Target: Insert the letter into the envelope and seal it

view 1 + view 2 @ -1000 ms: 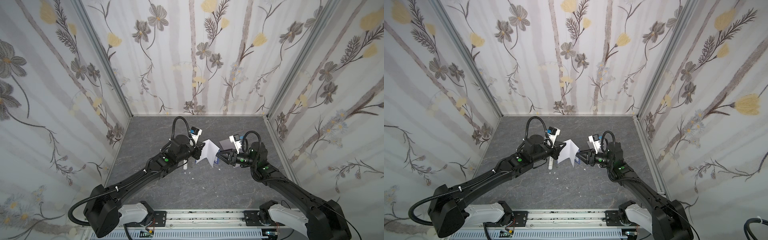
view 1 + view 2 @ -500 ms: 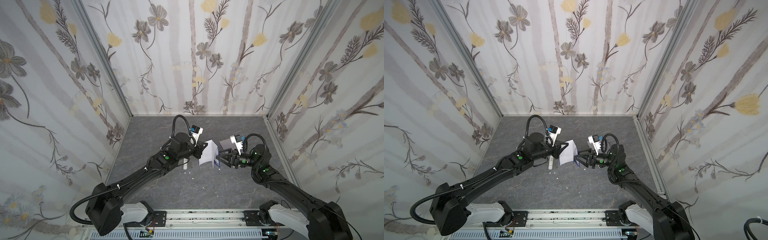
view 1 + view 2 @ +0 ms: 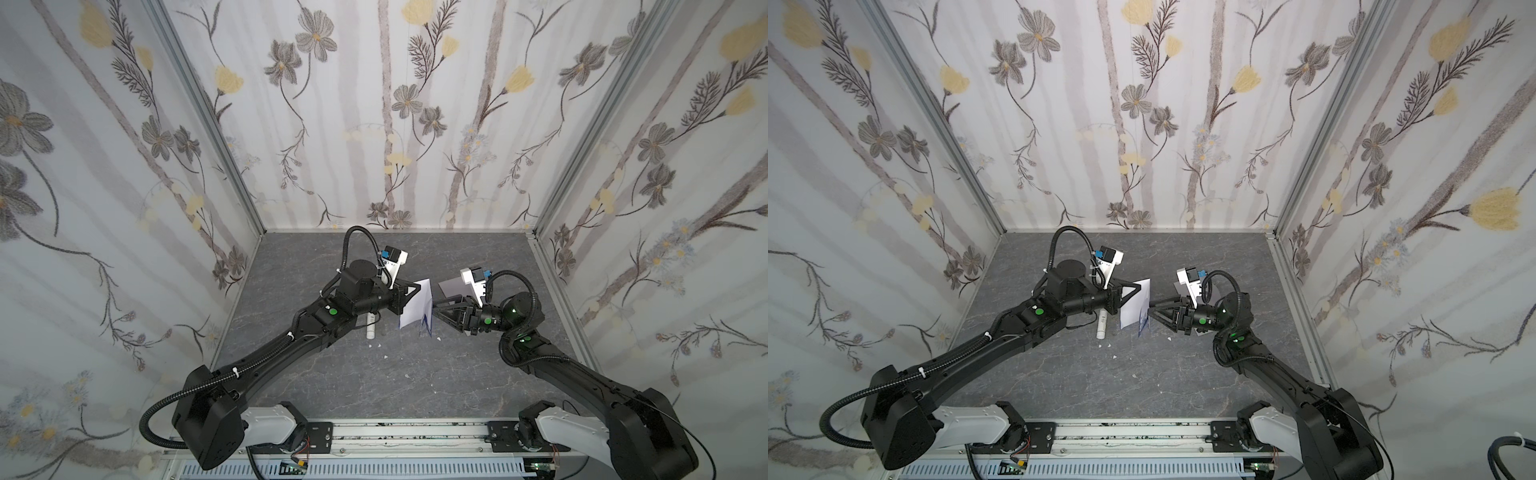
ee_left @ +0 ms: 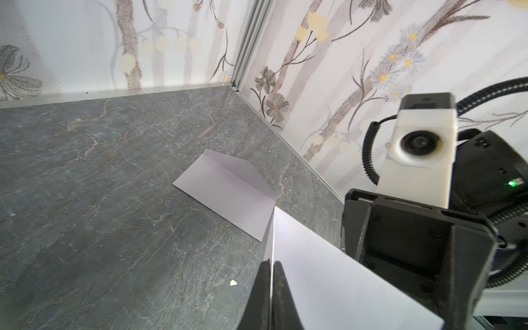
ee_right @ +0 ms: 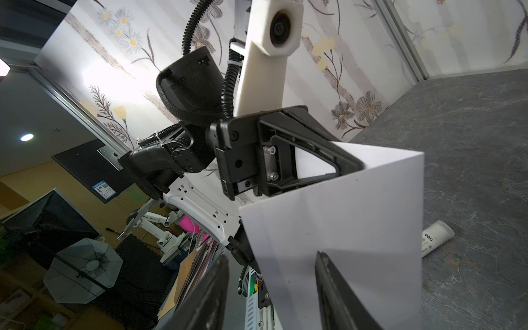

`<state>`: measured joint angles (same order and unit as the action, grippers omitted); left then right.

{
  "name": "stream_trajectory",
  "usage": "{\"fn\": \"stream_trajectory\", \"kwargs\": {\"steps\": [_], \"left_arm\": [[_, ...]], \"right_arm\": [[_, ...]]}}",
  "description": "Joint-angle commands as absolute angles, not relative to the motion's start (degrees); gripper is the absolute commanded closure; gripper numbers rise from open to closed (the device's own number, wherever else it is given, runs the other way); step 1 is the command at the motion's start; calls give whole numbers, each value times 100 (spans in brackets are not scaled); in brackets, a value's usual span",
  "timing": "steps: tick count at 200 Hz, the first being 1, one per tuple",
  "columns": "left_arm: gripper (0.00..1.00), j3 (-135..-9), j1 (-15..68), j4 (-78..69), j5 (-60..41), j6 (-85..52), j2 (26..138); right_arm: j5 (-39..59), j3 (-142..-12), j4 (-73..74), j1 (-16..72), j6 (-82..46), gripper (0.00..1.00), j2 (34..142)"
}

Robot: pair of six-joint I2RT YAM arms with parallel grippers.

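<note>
left pincer clenched on the folded letter; right pincer released, its spread jaws straddling the letter's other edge. the envelope lies flat beyond the left pincer's tip.

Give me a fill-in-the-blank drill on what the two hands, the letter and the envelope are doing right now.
1. The folded letter is clamped in the left hand, whose jaws are ____.
2. The right hand straddles the letter's free edge with jaws ____.
3. The envelope lies flat on the ____, flap open.
4. The glue stick lies on its ____ near the left arm.
Missing words: shut; open; table; side.
</note>
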<state>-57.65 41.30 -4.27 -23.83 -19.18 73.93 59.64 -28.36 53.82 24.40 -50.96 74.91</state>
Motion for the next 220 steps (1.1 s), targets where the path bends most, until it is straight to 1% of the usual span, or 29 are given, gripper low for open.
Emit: {"fn": "stream_trajectory", "kwargs": {"steps": [1,23,65,77,101,116,126,154,204,220], "left_arm": [[100,-5838,4132,-659,-2597,-2056,7340],[100,-5836,4131,-670,-2642,-2091,7295],[100,-5880,4131,-686,-2808,-2170,7258],[100,-5899,4133,-694,-2864,-2203,7251],[100,-5926,4135,-720,-3011,-2273,7247],[100,-5942,4145,-736,-3087,-2327,7260],[100,-5950,4140,-746,-3130,-2359,7269],[100,-5994,4148,-790,-3201,-2441,7295],[100,-6086,4150,-924,-3338,-2679,7392],[100,-6126,4140,-956,-3378,-2769,7427]], "right_arm": [[5897,-2834,6224,2434,-5500,53,7665],[5802,-2864,6321,2393,-5572,58,7773],[5715,-2944,6370,2338,-5626,65,7943],[5624,-2999,6163,2327,-5503,67,7965],[5405,-3147,5507,2329,-5052,67,7924],[5254,-3226,5124,2331,-4801,65,7852],[5205,-3260,4940,2332,-4670,61,7808],[5156,-3299,4665,2336,-4454,52,7727],[5281,-3227,4818,2351,-4412,41,7735],[5394,-3184,4956,2347,-4460,40,7726]]}}
